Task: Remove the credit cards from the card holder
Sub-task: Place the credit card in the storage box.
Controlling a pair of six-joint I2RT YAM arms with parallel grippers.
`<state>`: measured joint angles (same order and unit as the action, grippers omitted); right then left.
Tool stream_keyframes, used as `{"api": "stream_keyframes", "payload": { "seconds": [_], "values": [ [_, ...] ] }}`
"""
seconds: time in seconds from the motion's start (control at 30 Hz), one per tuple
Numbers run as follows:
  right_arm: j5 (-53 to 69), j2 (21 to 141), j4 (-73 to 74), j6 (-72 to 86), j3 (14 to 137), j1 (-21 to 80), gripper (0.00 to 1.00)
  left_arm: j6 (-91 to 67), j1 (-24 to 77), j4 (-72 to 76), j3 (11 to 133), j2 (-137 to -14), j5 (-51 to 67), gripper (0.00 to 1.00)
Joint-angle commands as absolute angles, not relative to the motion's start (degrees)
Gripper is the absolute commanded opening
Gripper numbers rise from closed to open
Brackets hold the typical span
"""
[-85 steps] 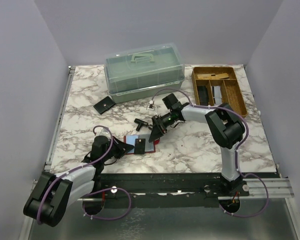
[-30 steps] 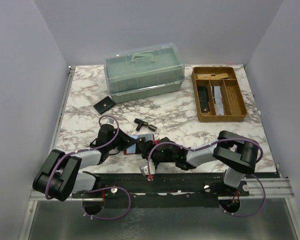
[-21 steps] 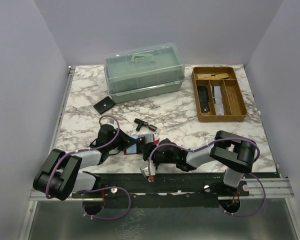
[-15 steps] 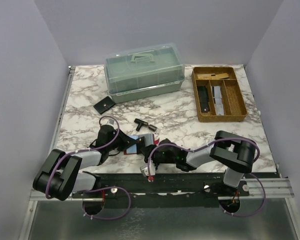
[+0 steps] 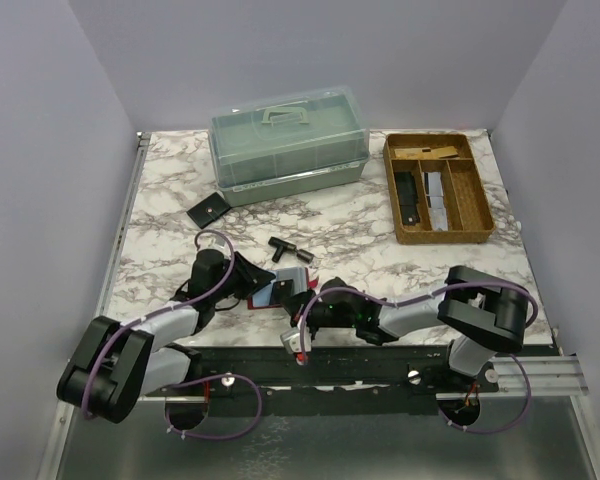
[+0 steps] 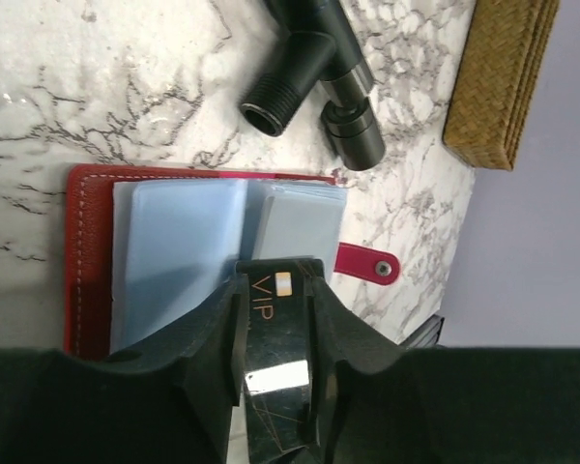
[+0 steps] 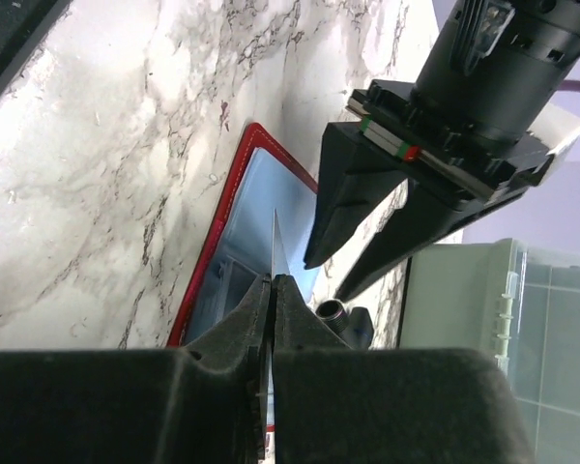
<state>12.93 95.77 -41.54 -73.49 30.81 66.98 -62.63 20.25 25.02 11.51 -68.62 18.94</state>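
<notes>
While the right fingers point(image 7: 272, 282) pinch tight on a thin pale card point(image 7: 274, 242) seen edge-on, the red card holder point(image 7: 205, 266) lies open on the counter point(image 7: 106, 145) just beyond them. The left fingers point(image 6: 278, 282) are open and empty; blue cards point(image 6: 174, 251) sit in the holder just ahead.

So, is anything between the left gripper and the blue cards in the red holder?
Yes: a black VIP card sits beyond the left gripper's open fingers, its tip overlapping the blue cards.
</notes>
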Motion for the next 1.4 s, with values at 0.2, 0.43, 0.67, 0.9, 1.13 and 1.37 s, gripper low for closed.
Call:
{"api": "stream_keyframes", "payload": {
  "seconds": [0.2,0.43,0.67,0.9,1.13,1.37],
  "values": [
    [14.97,90.84,-22.09,-59.3,41.38,67.55,0.0,-57.94,20.13,6.95,17.75,-48.35,10.12,0.49],
    [25.39,89.22,-2.98,-48.58,52.15,63.33,0.0,-52.69,19.79,-7.34,25.61,-34.68,0.47,0.72],
    [38.45,82.73,6.94,-41.89,53.52,53.24,0.0,-49.21,19.71,-11.24,31.18,-31.99,-0.77,0.75],
    [46.25,76.55,22.04,-40.55,56.24,42.19,0.0,-40.48,19.69,-8.51,34.72,-37.24,10.44,0.83],
    [58.08,75.09,31.19,-34.5,61.32,26.02,0.0,-33.8,19.73,-7.71,36.47,-44.72,15.81,0.89],
    [68.85,75.91,27.29,-24.46,61.65,5.16,0.0,-28.39,19.69,-7.73,35.02,-46.78,17.01,0.88]
  ]
}}
